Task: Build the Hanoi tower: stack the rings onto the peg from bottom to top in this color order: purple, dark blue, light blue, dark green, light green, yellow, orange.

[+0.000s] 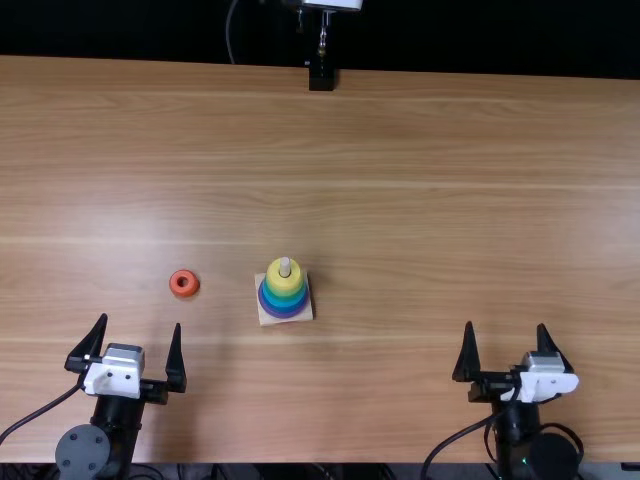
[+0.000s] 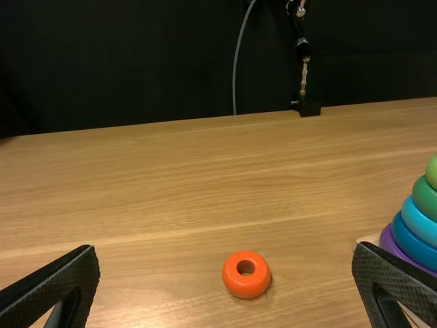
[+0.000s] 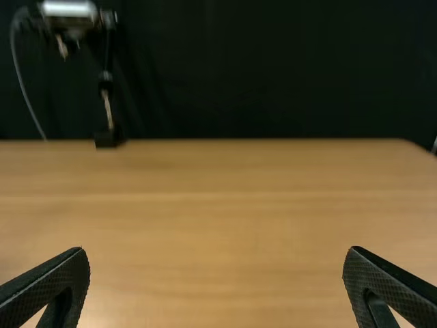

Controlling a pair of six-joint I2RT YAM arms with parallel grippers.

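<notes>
Top view: orange ring (image 1: 184, 291) lies left of the stack (image 1: 284, 294).
Left gripper (image 1: 141, 320): parted, empty; straddle that ring evenly.
Right gripper (image 1: 505, 324): parted, empty.
Peg (image 1: 285, 266): later lower your ring level.

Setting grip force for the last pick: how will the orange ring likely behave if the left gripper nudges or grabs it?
The orange ring lies flat, so a nudge would probably slide it rather than roll it. Its smooth, glossy surface may be a bit slippery. The thick, rounded wall looks stiff, so it should hold its shape when squeezed.
</notes>
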